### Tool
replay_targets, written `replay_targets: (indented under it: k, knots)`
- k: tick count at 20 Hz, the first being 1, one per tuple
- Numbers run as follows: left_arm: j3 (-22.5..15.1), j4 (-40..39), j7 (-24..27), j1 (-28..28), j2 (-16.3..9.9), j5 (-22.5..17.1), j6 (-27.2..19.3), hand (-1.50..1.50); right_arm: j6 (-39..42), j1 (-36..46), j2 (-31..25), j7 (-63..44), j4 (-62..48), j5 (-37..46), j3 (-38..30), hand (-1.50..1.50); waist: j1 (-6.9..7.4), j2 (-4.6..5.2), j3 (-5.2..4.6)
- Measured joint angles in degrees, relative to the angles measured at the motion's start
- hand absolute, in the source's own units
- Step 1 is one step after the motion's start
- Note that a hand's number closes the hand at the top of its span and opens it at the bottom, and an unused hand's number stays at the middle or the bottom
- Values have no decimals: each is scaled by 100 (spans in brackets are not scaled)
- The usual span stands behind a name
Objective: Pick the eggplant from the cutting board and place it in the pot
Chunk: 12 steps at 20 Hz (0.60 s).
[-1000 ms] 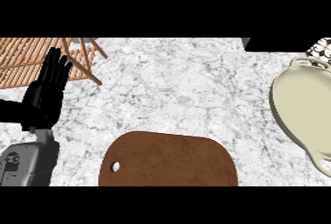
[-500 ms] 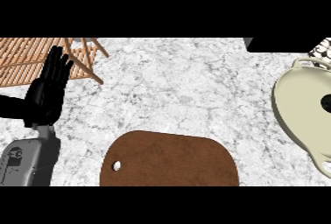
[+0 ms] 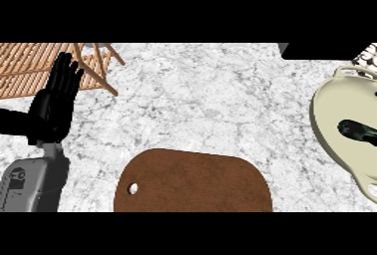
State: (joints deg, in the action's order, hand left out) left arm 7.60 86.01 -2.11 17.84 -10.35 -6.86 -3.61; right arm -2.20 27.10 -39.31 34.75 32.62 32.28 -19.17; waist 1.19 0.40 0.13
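A brown cutting board [image 3: 195, 182] with a small hole near its left end lies at the bottom middle of the counter, with nothing on it. At the right edge stands a cream pot [image 3: 331, 124], partly cut off by the view. Inside it lies a dark elongated eggplant [image 3: 358, 132]. My left hand [image 3: 55, 102] is at the left, fingers straight and pointing up, resting well away from the board and pot. My right hand barely shows at the right edge.
A wooden slatted rack [image 3: 44, 67] sits at the top left, just behind my left hand. A patterned object [image 3: 367, 57] peeks in at the top right corner above the pot. The counter is grey-white marble.
The dark eggplant has come further into sight inside the pot at the right. My left hand has barely moved. The view has shifted slightly.
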Motion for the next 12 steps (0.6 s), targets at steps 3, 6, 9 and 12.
replay_targets:
  k: [3, 6, 9, 12]
  knots:
    - [-40, 78, 10, -108, 18, 45, -6, 0, 174, 81, 58, 435, -92, -282, -174, -150, -35, -15, -2]
    - [-23, 149, -27, -165, 23, 34, -23, 0, 553, 166, 43, 544, -96, -701, -456, -150, -75, -32, -7]
    - [-55, 245, -69, -218, 59, 52, -56, 0, 842, 389, -13, 376, -302, -1066, -753, -150, -66, -31, -7]
    - [-30, 250, 6, -297, 49, 52, -34, 0, 1239, 478, -168, 194, -461, -1483, -1093, -150, -83, -34, -9]
